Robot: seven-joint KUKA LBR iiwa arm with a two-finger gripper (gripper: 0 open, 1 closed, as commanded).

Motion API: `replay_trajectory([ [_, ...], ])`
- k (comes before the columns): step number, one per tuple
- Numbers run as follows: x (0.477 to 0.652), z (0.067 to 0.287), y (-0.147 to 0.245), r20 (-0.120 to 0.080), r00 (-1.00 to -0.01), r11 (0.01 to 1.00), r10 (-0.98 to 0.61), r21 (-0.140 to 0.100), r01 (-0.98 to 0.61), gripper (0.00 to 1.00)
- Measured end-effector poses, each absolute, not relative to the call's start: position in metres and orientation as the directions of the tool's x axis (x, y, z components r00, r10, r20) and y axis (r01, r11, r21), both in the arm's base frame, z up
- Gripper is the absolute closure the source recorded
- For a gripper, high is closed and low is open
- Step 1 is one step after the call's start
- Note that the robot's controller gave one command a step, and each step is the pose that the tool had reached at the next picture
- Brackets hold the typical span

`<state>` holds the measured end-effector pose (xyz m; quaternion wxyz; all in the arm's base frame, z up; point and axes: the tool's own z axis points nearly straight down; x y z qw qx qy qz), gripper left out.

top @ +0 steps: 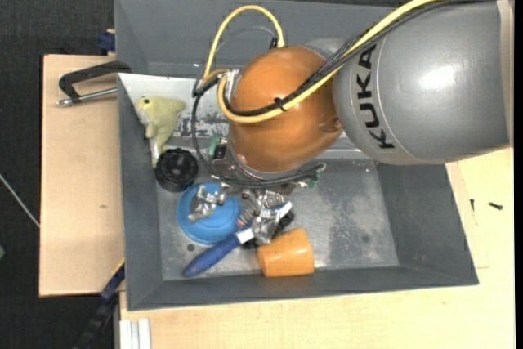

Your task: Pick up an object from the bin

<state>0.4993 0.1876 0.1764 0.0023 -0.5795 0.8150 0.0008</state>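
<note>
Blue tool [214,255] seems under gripper [261,221] (open or closed, can't tell); touching orange cup [286,252] could spoil grasp.

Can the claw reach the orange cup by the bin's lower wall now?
Probably yes: the orange cup lies uncovered just beside the claw, with nothing on top; only a blue-handled tool lies close.

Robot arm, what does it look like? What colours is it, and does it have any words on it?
The arm is a fat, smooth grey tube with black letters spelling KUKA. Its wrist wears a round orange cover, like a ball. A thin yellow cable loops over it.
</note>
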Motion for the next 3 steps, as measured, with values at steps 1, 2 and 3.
replay_trajectory([
  [1, 0.506, 0.081, 0.183, -0.002, -0.049, 0.049, -0.999, 0.004, -0.999, 0.00],
  [2, 0.507, 0.082, 0.182, -0.002, -0.051, 0.051, -0.999, 0.001, -0.999, 1.00],
  [3, 0.506, 0.191, 0.178, -0.007, -0.082, 0.082, -0.997, -0.010, -0.997, 1.00],
])
